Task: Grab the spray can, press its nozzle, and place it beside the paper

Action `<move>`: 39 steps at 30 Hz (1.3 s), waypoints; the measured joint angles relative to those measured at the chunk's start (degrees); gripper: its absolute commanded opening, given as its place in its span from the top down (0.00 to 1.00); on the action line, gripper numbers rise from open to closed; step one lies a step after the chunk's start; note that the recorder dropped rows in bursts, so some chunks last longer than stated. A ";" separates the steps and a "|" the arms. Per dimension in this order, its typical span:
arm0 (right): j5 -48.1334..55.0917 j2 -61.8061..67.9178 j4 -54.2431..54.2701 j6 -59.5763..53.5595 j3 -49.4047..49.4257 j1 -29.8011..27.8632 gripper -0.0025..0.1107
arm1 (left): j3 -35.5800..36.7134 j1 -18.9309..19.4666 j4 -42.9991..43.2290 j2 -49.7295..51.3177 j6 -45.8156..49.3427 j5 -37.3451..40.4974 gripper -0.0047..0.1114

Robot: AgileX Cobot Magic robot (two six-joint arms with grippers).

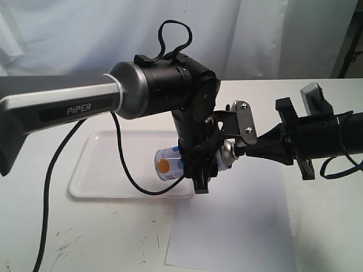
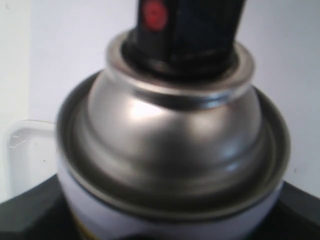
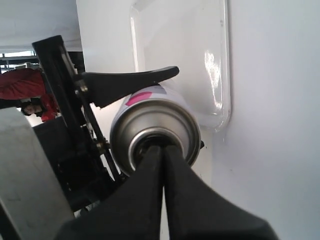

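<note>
The spray can (image 1: pixel 169 164) hangs sideways off the table, dome toward 3 o'clock, over the tray's (image 1: pixel 96 175) right edge, with the paper (image 1: pixel 238 226) at 5 o'clock. The left gripper (image 1: pixel 197 165) is clamped round its body. The right gripper (image 1: pixel 240 150) points in from 3 o'clock. Its wrist view and the exterior view show the fingers (image 3: pixel 145 200) pressed together, tips against the nozzle (image 2: pixel 155 35) (a red dot shows just in the left wrist view).

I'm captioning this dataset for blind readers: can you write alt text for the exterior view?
The left gripper holds the spray can sideways while the right gripper, shut, meets its top end. On the table lie a white tray and the paper.
</note>
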 measured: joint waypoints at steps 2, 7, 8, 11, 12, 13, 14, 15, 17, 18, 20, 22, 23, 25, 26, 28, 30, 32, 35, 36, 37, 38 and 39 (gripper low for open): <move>-0.38 0.00 0.00 -0.40 0.00 0.00 0.98 | 0.00 0.00 0.00 0.00 -0.24 0.00 0.96; -5.61 -0.16 -1.89 -1.98 2.19 -1.79 0.98 | 0.00 1.33 -2.06 0.00 -3.54 -0.13 0.96; -8.32 -1.32 -0.65 -4.31 4.30 -3.35 0.98 | 0.00 2.66 -4.37 0.00 -4.29 -0.13 0.96; -16.84 -5.86 3.84 -10.99 9.20 -6.37 0.98 | 0.00 7.28 -11.93 -0.80 -4.52 0.23 0.96; -20.56 -8.20 5.45 -13.87 10.57 -6.91 0.98 | 0.00 8.62 -14.34 -1.22 -4.17 0.39 0.96; -24.22 -10.85 7.00 -16.88 11.64 -7.33 0.98 | 0.00 10.22 -17.19 -1.88 -3.46 0.46 0.96; -26.85 -13.12 8.19 -19.33 12.25 -7.44 0.98 | 0.00 11.64 -19.75 -2.65 -2.77 0.46 0.96; -29.80 -16.16 9.72 -22.32 12.74 -7.44 0.98 | 0.00 12.61 -21.90 -3.33 -2.29 0.46 0.96; -34.53 -21.96 12.61 -27.57 12.88 -7.44 0.98 | 0.00 14.33 -24.83 -5.07 -1.36 0.12 0.96; -36.67 -25.21 14.30 -30.38 12.88 -7.34 0.98 | 0.14 14.85 -25.68 -5.99 -1.09 -0.28 0.96; -40.48 -31.51 16.43 -35.13 12.77 -6.96 0.98 | 1.44 15.18 -27.01 -7.81 -0.88 -1.85 0.96; -44.59 -37.35 17.55 -37.81 12.67 -6.38 0.98 | 3.04 15.18 -27.78 -9.33 -0.73 -3.66 0.96; -46.22 -39.48 17.79 -38.44 12.67 -6.12 0.98 | 4.19 15.18 -28.43 -10.13 -0.69 -4.71 0.96; -49.48 -44.28 17.67 -40.56 12.67 -5.51 0.98 | 6.54 15.18 -30.44 -11.43 0.39 -7.02 0.96; -50.41 -46.03 17.50 -41.37 12.67 -5.11 0.98 | 8.00 15.18 -31.60 -12.11 1.40 -8.34 0.96; -52.17 -50.27 16.96 -42.69 12.67 -4.48 0.98 | 10.72 15.18 -33.42 -13.47 3.22 -10.61 0.96; -53.61 -54.51 16.96 -43.23 12.94 -3.90 0.98 | 13.67 15.18 -35.42 -14.93 5.04 -12.92 0.96; -54.41 -58.39 16.96 -43.49 14.08 -3.53 0.98 | 16.54 15.18 -36.50 -16.33 6.03 -14.88 0.96; -55.08 -64.58 16.96 -44.07 17.67 -3.45 0.98 | 20.17 15.18 -38.03 -18.58 7.52 -17.53 0.96; -55.08 -66.83 16.96 -44.28 19.15 -3.45 0.98 | 21.28 15.18 -38.60 -19.34 8.23 -18.04 0.96; -55.21 -69.11 16.88 -44.59 20.65 -3.45 0.98 | 22.11 15.18 -39.16 -19.95 8.81 -18.65 0.96; -55.32 -71.44 16.88 -45.00 22.01 -3.45 0.98 | 23.08 15.18 -40.05 -20.72 9.50 -19.26 0.96; -55.56 -73.79 16.88 -45.48 23.21 -3.45 0.98 | 24.00 15.18 -41.16 -21.42 10.28 -19.89 0.96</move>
